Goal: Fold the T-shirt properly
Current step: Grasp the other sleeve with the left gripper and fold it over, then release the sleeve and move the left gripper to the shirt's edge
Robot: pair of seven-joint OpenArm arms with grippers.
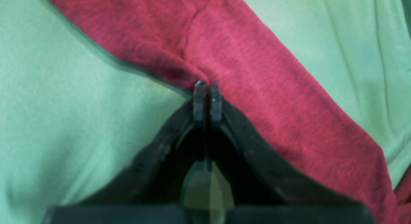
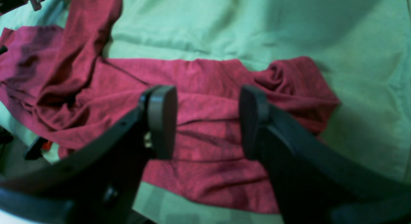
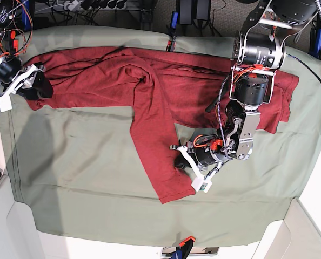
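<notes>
My left gripper [image 1: 207, 102] has closed fingers pinching the T-shirt's edge [image 1: 173, 69] on the near strip! Beyond, the shirt sprawls across the green cloth [image 3: 95, 178], my right gripper [image 2: 208, 121] hovering wide above. We're straightening, I judge; next, a gentle drag.

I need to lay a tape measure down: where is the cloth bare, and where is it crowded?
Bare: the green cloth left of the hanging sleeve, below the shirt's body. Crowded: around the left gripper, shut on that sleeve.

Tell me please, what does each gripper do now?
Left gripper: closed, pinching the edge of the shirt.
Right gripper: open, above the shirt, holding nothing.
</notes>
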